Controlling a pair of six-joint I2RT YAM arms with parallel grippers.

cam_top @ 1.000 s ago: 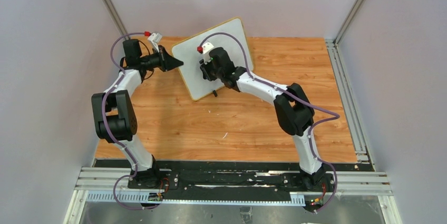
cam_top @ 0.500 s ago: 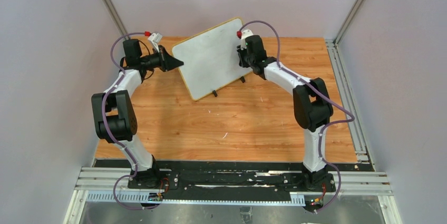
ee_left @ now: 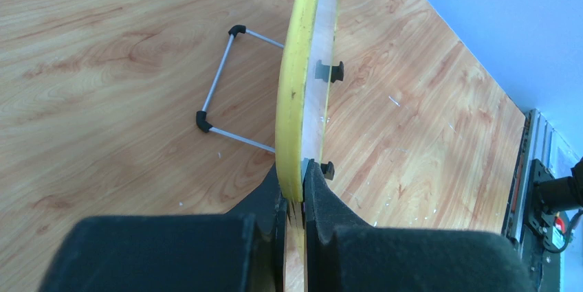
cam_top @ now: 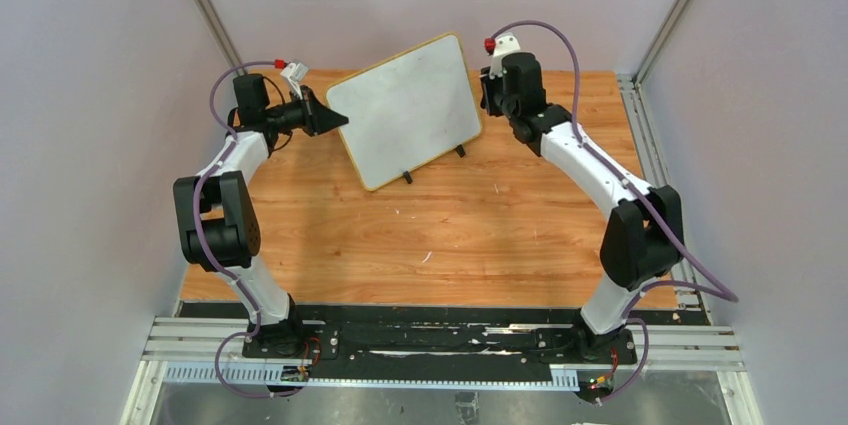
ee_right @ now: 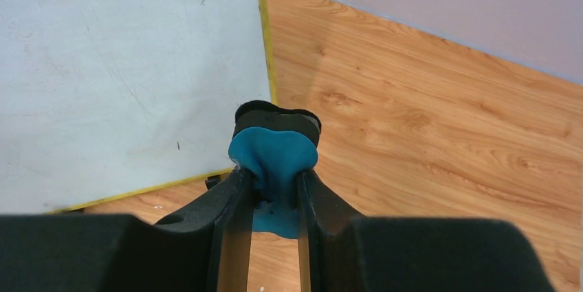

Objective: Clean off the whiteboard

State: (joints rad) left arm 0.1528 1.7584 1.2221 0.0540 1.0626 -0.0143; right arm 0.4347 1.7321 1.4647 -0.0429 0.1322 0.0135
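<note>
Right claw point(ee_right: 268, 183) swung off whiteboard point(ee_right: 124, 79), clamping blue eraser point(ee_right: 273, 151), left claw point(ee_left: 295, 183) pinching its edge

The left end effector point(ee_left: 294, 190) pinches the whiteboard point(ee_left: 302, 65) by its yellow edge, board seen edge-on; a thin wire stand point(ee_left: 218, 87) with black corners rests on the wooden counter point(ee_left: 103, 51) at its left; two black feet point(ee_left: 335, 71) protrude rightward.

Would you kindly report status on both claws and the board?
Left claw shut on edge of yellow-framed white rectangular whiteboard. Right claw shut on blue soft eraser, off board's right side. Board face: faint smudges only. Board between the claws.
</note>
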